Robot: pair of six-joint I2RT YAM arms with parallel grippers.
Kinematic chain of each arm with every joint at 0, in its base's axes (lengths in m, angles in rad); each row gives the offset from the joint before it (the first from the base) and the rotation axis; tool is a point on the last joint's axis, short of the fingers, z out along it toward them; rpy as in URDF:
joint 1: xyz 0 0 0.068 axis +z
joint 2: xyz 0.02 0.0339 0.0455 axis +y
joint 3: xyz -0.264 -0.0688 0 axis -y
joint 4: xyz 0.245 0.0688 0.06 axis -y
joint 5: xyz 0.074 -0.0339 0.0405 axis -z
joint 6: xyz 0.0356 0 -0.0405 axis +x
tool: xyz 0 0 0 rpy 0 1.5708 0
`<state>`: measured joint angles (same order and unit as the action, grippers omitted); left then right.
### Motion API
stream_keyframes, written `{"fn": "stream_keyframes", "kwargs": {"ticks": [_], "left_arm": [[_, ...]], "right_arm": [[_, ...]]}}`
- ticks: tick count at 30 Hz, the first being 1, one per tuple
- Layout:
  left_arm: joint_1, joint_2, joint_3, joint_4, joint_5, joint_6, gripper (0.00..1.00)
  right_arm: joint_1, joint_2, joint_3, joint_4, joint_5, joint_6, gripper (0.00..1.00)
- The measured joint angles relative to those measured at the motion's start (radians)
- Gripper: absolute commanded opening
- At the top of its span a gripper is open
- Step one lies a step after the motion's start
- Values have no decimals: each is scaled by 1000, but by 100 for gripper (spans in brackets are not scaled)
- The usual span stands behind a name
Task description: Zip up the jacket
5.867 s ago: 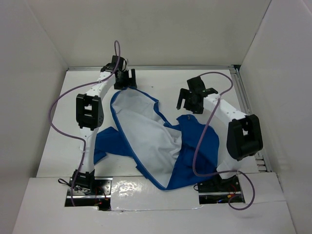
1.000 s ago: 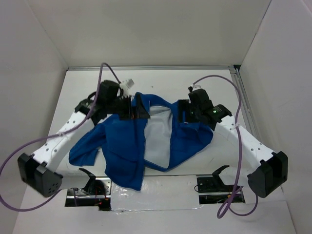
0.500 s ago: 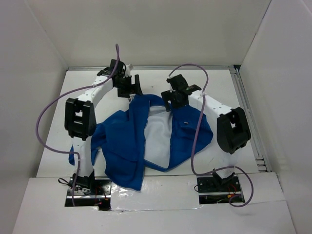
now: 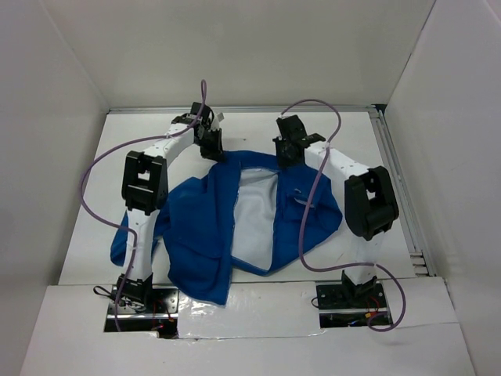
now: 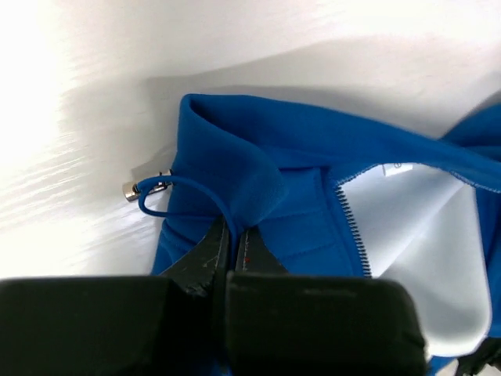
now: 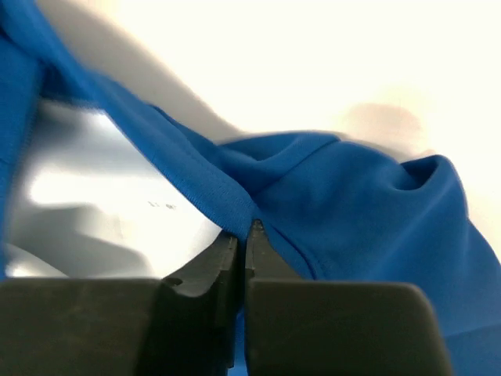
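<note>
The blue jacket [image 4: 196,235] lies on the table with its front open and its white lining [image 4: 254,223] facing up. My left gripper [image 4: 214,150] is shut on a fold of blue fabric at the jacket's far left top corner [image 5: 258,188]. A blue drawstring with a silver end [image 5: 131,190] hangs beside that fold, and zipper teeth [image 5: 351,227] run along the lining's edge. My right gripper [image 4: 286,157] is shut on the blue hem [image 6: 211,184] at the jacket's far right top corner, with lining [image 6: 94,196] to its left.
White walls enclose the table on three sides. A metal rail [image 4: 395,180] runs along the right edge. Purple cables [image 4: 309,211] loop from both arms, the right one hanging over the jacket. The arm bases [image 4: 137,298] stand at the near edge.
Both grippers were open half a second ago and have shut on the jacket's top edge. The right wrist shifted slightly toward the far side.
</note>
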<state>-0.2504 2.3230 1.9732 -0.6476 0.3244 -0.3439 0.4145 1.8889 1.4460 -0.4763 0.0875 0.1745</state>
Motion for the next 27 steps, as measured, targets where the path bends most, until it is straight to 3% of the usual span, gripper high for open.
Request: {"fn": "stream_keyframes", "kwargs": {"ticks": [6,11,17,21,27], "left_arm": [[-17,-118,-119,69,20,-11,0],[-84,-489,-242,102,-44,-56,0],[-316,-965,-253,163,-190,-78,0],[-462,-1123,-196,147,-239,-78,0],[-474,-1226,-150,147,-135,-89,0]], "right_arm": [[1,-123,-24,40,58,82,0],[25,-386,-79,50,132,179,0],[126,-776,-87,41,185,232,0],[190,-945,-6,-2,146,233,0],[238,-1022,240,-56,19,229,0]]}}
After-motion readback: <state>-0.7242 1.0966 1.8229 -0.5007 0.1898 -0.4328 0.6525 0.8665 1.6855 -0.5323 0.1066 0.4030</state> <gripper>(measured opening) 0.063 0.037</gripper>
